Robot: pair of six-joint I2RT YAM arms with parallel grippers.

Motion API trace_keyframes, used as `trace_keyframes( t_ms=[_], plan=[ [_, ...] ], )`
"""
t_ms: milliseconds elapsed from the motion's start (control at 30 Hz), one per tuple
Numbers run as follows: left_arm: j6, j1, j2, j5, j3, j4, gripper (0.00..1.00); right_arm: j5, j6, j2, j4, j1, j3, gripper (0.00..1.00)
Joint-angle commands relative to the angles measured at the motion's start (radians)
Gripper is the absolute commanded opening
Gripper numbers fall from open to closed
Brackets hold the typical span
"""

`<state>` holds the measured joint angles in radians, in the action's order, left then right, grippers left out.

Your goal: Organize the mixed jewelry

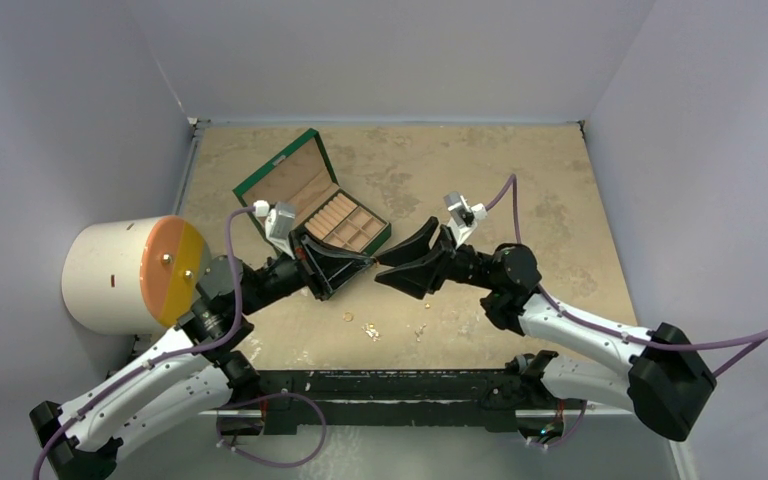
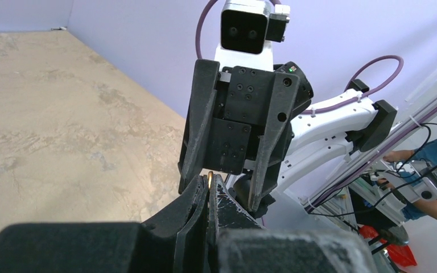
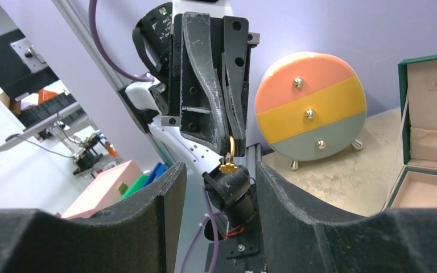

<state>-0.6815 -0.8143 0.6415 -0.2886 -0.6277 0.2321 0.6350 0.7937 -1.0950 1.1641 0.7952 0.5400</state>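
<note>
Left hand (image 1: 366,259): fingers pressed together, pinching a gold hoop (image 3: 231,149) with a small cluster hanging from it, held above mid-worktop (image 1: 560,200).
Right hand (image 1: 381,268): part open, tip to tip with the left hand, its gap facing the hoop.
Loose jewelry (image 1: 371,330): at least four specks at 6 o'clock of the hands, near the front edge; their kinds are too small to tell.
Green box (image 1: 290,180): lid raised, at 11 o'clock, just beside the left hand.
Bare worktop: from 12 to 3 o'clock.
</note>
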Motion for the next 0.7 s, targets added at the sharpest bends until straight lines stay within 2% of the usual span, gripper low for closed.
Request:
trace_keyframes(
  t_ms=[0, 667],
  plan=[
    [-0.019, -0.001, 0.005, -0.022, -0.001, 0.085, 0.0, -0.061, 0.063, -0.015, 0.143, -0.005, -0.017, 0.5],
    [-0.017, -0.001, 0.012, -0.019, -0.002, 0.079, 0.0, -0.116, 0.086, -0.018, 0.211, -0.005, -0.05, 0.4]
  ],
)
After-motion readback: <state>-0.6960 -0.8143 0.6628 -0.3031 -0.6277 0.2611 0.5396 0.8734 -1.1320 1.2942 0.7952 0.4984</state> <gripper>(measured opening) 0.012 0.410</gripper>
